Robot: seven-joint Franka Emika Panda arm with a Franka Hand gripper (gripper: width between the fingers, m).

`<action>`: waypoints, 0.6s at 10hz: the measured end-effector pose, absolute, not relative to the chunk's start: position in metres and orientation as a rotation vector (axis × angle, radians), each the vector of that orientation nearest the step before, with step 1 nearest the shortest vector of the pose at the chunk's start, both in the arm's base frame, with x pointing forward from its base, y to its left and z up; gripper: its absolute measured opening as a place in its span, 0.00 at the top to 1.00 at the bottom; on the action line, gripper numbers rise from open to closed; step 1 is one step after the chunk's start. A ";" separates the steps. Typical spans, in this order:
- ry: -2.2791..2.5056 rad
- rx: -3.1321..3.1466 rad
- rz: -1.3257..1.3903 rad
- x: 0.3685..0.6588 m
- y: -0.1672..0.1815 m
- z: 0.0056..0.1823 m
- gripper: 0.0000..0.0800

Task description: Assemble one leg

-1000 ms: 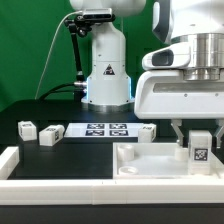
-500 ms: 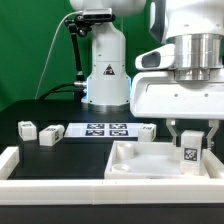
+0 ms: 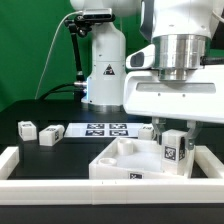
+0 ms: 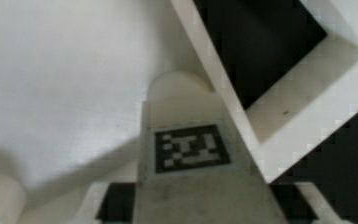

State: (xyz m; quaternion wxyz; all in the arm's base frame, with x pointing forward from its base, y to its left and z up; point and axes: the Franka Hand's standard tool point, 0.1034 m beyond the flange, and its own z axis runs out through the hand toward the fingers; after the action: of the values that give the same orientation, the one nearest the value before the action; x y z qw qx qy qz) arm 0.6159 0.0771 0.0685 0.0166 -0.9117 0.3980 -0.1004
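My gripper [image 3: 172, 143] is shut on a leg [image 3: 173, 154], a small white block with a black-and-white tag, and holds it upright over the right part of the white tabletop [image 3: 120, 162]. The tabletop lies at an angle, with raised rim and corner sockets. In the wrist view the leg [image 4: 197, 140] runs out between my fingers, its tag facing the camera, over the tabletop's inner face [image 4: 69, 90] beside the rim [image 4: 247, 90]. Whether the leg's lower end touches the tabletop is hidden.
Two loose legs [image 3: 27, 128] [image 3: 50, 134] lie at the exterior view's left, another [image 3: 146, 131] behind the tabletop. The marker board [image 3: 100, 129] lies at mid table. A white wall [image 3: 60, 186] runs along the front. The robot base [image 3: 105, 70] stands behind.
The gripper with the leg has moved toward the exterior view's left. The tabletop has shifted left with it and turned to an angle.
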 end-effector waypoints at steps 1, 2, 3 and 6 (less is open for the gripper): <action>1.232 -2.837 -0.312 0.616 0.077 0.068 0.62; 1.232 -2.837 -0.311 0.616 0.077 0.068 0.33; 1.232 -2.837 -0.311 0.616 0.077 0.068 0.33; 1.232 -2.838 -0.311 0.616 0.078 0.068 0.20</action>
State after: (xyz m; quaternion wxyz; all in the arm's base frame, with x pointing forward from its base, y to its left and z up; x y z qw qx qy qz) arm 0.6156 0.0775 0.0678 0.0163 -0.9126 0.3961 -0.1000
